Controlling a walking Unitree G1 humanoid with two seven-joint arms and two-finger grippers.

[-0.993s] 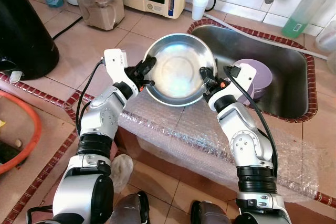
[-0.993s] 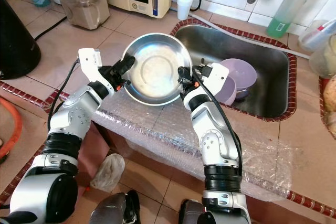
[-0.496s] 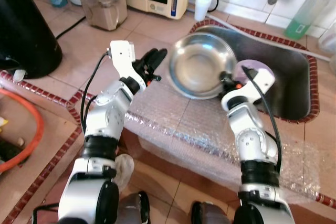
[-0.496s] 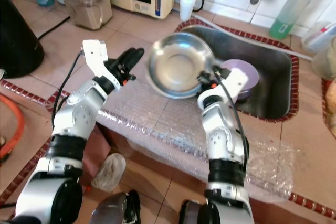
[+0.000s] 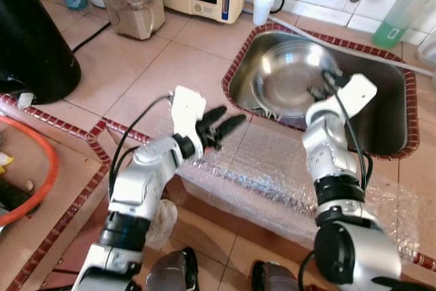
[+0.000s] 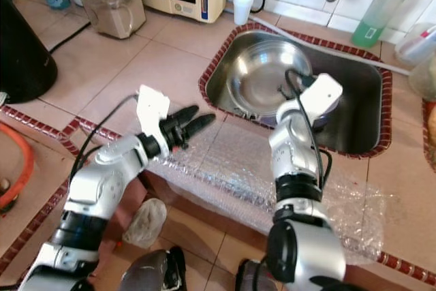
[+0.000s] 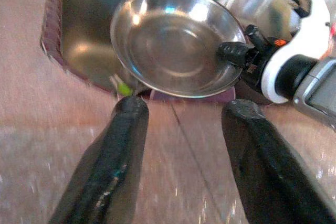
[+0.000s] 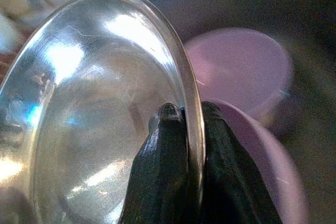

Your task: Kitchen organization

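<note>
Purple bowls [image 8: 247, 72] blurred behind steel bowl [image 8: 105, 108]

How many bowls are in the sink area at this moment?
3: a steel bowl held over the sink by the right gripper, and two purple bowls beneath it. Others may be hidden under it.

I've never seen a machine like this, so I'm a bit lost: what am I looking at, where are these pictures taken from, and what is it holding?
It is a walking humanoid robot at a kitchen counter. Two pictures come from cameras in its head, looking down at its silver arms; the other two come from a camera on each wrist. The right pincer pinches the rim of a steel bowl and holds it over the sink, where purple bowls lie. The left pincer is open and holds nothing, above the bubble wrap on the counter's edge. At the back stand a blender jar and a green soap bottle.
</note>
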